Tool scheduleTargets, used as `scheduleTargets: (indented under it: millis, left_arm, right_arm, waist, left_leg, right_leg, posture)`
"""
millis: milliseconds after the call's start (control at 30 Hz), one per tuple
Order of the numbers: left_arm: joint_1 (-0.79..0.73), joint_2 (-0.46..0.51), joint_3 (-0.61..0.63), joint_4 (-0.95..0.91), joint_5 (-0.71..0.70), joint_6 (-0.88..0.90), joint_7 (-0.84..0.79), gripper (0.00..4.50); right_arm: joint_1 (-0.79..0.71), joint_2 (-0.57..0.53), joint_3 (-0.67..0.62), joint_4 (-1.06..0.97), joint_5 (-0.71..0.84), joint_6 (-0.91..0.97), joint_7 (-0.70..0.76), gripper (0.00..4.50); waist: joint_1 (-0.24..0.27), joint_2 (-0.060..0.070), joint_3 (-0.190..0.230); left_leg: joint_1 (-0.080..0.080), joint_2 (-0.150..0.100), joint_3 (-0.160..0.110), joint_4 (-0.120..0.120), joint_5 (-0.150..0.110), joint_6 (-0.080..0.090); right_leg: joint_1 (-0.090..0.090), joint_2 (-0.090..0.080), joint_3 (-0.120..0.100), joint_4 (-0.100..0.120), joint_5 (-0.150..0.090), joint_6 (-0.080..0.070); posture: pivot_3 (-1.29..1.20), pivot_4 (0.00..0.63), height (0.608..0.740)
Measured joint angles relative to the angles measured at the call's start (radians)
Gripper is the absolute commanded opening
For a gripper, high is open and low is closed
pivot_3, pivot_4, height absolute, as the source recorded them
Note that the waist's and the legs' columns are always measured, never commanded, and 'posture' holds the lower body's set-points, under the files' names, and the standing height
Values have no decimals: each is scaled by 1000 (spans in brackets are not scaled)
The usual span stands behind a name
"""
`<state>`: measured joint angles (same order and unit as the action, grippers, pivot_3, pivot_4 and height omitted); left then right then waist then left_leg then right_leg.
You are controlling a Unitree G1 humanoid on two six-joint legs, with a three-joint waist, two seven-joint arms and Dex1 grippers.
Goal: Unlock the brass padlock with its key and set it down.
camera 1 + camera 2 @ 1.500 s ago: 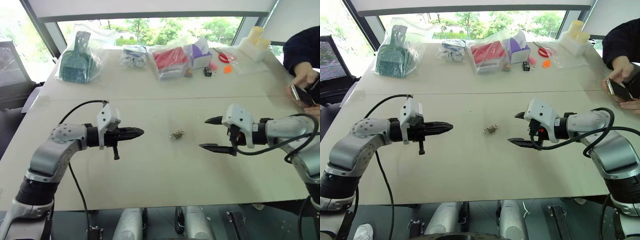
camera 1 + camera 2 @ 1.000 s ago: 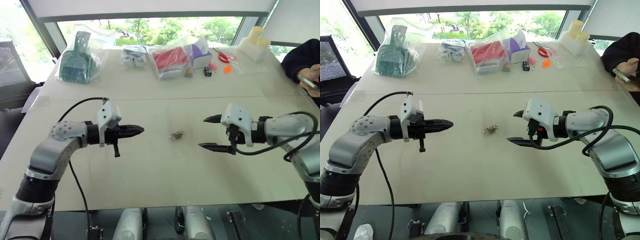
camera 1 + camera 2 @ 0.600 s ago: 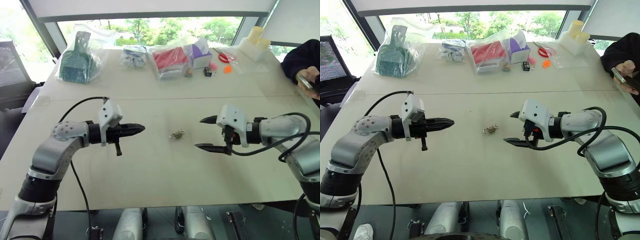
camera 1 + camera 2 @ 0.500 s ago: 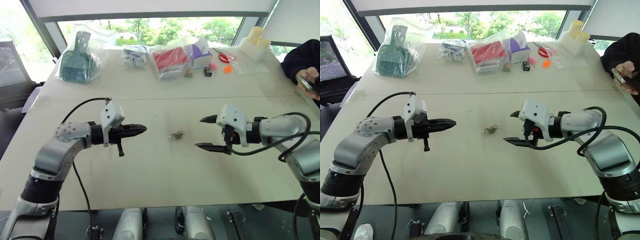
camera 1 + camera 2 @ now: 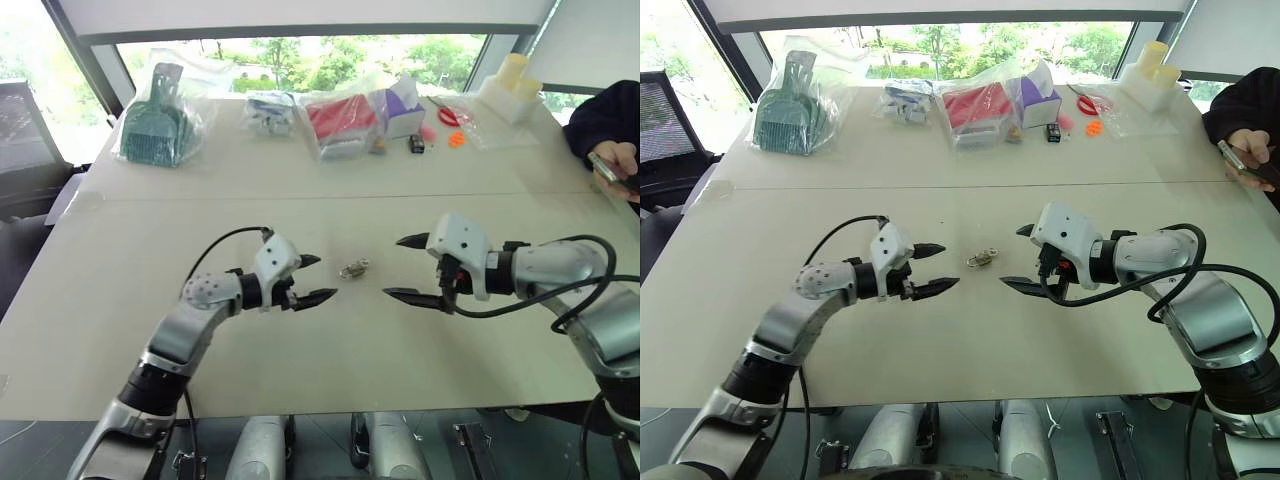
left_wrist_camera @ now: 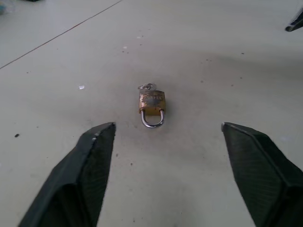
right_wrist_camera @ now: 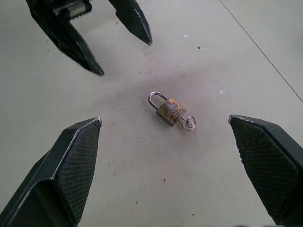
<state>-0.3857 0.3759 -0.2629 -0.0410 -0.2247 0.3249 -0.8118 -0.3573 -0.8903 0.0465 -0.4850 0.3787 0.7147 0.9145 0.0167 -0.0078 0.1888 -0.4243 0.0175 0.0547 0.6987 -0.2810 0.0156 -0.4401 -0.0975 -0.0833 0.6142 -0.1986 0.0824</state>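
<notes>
Small yellowish-brass padlock with a silvery shackle [image 5: 352, 268] lies flat on the pale beige tabletop [image 5: 320, 350], mid-table, loose, nothing touching it. A small silvery key ring or key [image 7: 188, 123] sits at the body's end opposite the shackle; can't tell if a key is actually seated in the keyhole. Left gripper [image 5: 314, 279] just left of the padlock, black fingers spread wide, empty, aimed right at the lock with the shackle end toward it. Right gripper [image 5: 408, 268] just right of the padlock, fingers also spread wide, empty, aimed left at it, the ring end nearer its side. Both hang just above the table, apart from the lock, bracketing it from opposite sides; my read is one is meant to pin the body while the other works the key. Task not started: shackle looks closed, lock not picked up. Next move likely a careful low pinch; the lock is tiny against the fingers and could skid on the smooth top. Far side of the table: green plastic dustpan in a clear bag [image 5: 152, 125], red item in a clear bag [image 5: 338, 118], purple box [image 5: 402, 106], well apart from the work. A person's hand holding a phone [image 5: 618, 166] at far right edge.
</notes>
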Motion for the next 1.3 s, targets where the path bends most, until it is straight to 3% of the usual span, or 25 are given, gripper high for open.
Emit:
scheduleTargets:
  millis: [133, 233, 567, 667, 933, 1100, 1300]
  left_arm:
    - [-88, -140, -45, 193, 97, -121, 86, 4470]
    - [-127, -186, -63, 302, 141, -182, 118, 4470]
    - [-179, -210, -70, 456, 198, -318, 116, 4470]
    - [-182, -210, -70, 468, 201, -336, 109, 3718]
    - [-199, -211, -65, 476, 193, -330, 50, 197]
    - [-179, -183, -55, 423, 165, -265, -11, 38]
    - [-116, -45, -35, 271, 84, -109, -154, 38]
  right_arm:
    - [34, 2, -26, -44, 4, 21, -36, 4500]
    - [51, 2, -35, -66, 16, 40, -54, 4500]
    - [80, 2, -62, -120, 31, 67, -103, 4500]
    - [80, 2, -62, -120, 32, 72, -109, 4500]
    - [76, 2, -57, -119, 30, 71, -113, 4500]
    - [67, 2, -49, -117, 28, 61, -110, 4500]
    - [34, 7, 3, -101, 9, 32, -105, 4500]
  waist:
    - [11, 0, 0]
    - [16, 0, 0]
    - [24, 0, -1]
    - [24, 0, -1]
    - [24, 0, -1]
    - [22, 0, -1]
    - [19, 0, -1]
  left_leg:
    - [0, -1, 0, 0, 0, 0]
    - [0, -1, 0, 0, 0, 0]
    - [2, 1, -1, 1, 0, 0]
    - [3, 1, -1, 1, 0, 0]
    - [4, 1, -1, 1, 0, 0]
    - [4, 1, -1, 1, 0, 0]
    - [4, 4, -1, 0, 0, 0]
  right_leg:
    - [0, 0, 0, 0, 0, 0]
    - [0, 0, 0, 0, 0, 1]
    - [2, 0, 0, 0, 0, -1]
    - [3, 0, 0, 0, 0, -1]
    - [4, 0, 0, 0, 0, -1]
    - [4, 0, 0, 0, -1, -2]
    - [3, 0, -1, 1, -1, -3]
  posture:
    - [0, 150, 740]
    - [0, 150, 740]
    - [0, 150, 740]
    - [0, 150, 740]
    - [0, 150, 740]
    - [0, 150, 740]
    - [0, 150, 740]
